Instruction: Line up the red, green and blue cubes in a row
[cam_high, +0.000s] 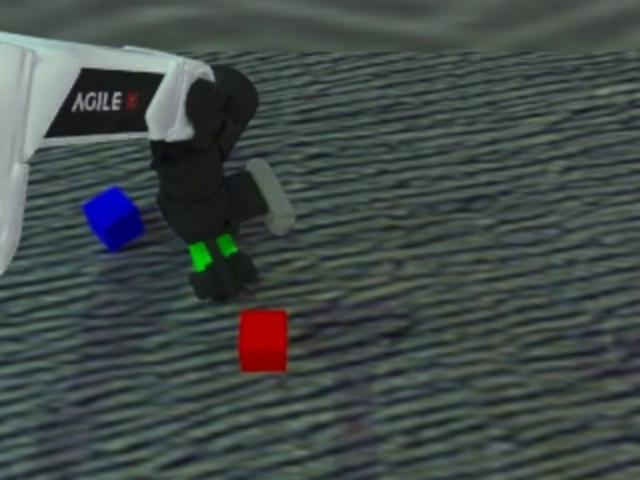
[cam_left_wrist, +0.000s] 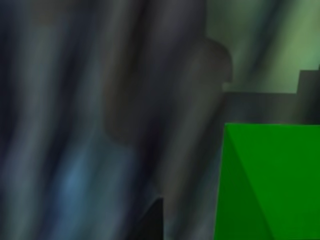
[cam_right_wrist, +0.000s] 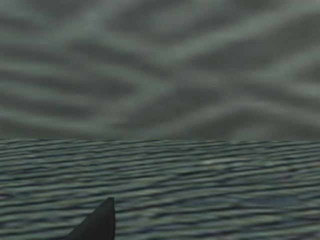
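Top view: high above tabletop, looking steeply down; left arm reaches in from left. Left wrist view: pressed very close against green cube, same cube seen from above at left hand. Right wrist view: low, near-level across tabletop, toward backdrop.

A dark fingertip of the right gripper pokes up over the bare rippled table.

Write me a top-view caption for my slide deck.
Left gripper is at the green cube between the blue cube and red cube.
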